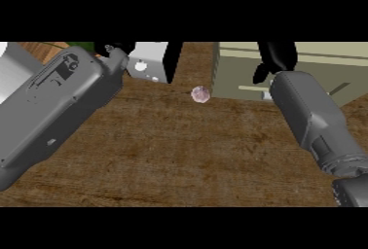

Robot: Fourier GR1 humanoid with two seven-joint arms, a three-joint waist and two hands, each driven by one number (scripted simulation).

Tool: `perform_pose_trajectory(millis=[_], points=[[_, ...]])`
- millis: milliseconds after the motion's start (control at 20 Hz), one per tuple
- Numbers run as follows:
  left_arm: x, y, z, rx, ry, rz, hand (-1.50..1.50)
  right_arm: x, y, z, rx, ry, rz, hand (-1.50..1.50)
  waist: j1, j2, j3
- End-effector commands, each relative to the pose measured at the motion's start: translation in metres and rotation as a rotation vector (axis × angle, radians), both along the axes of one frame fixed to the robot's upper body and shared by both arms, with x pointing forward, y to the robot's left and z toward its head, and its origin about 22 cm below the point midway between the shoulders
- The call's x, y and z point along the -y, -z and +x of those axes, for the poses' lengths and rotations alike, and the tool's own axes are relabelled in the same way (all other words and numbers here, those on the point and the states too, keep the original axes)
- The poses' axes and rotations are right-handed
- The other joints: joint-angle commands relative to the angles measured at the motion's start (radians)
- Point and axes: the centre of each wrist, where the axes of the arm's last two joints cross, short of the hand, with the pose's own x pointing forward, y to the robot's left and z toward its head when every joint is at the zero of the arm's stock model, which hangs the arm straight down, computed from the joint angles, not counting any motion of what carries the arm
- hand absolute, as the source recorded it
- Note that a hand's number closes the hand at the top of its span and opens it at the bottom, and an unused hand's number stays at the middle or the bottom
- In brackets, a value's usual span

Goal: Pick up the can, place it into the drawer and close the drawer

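Head view of a brown, wood-grained counter (179, 155): the can (200, 94), a small rounded pale pink-grey thing seen end-on, stands near the counter's far edge, between the two grey forearms and touching neither. At the far right corner is the drawer (302, 73), a boxy beige unit with flat panels; the black right hand (277, 58) hangs over it with fingers (260, 75) pointing down, holding nothing. The left hand (119, 48) shows at the far left beside a white boxy thing (149, 61); whether its fingers are wide or narrow cannot be told.
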Motion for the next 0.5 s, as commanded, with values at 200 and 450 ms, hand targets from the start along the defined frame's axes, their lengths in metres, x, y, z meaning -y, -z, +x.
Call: perform_pose_trajectory(millis=[200, 450], points=[[-0.003, 0.006, -0.009, -0.009, 0.034, -0.003, -1.50, -0.013, -0.040, 0.014, -0.006, -0.087, 0.119, -1.50, 0.031, 0.003, -0.003], [-0.013, 0.000, -0.011, -0.004, 0.021, -0.010, -1.50, -0.025, -0.035, 0.013, -0.054, -0.164, 0.499, -1.50, 0.019, -0.012, 0.001]])
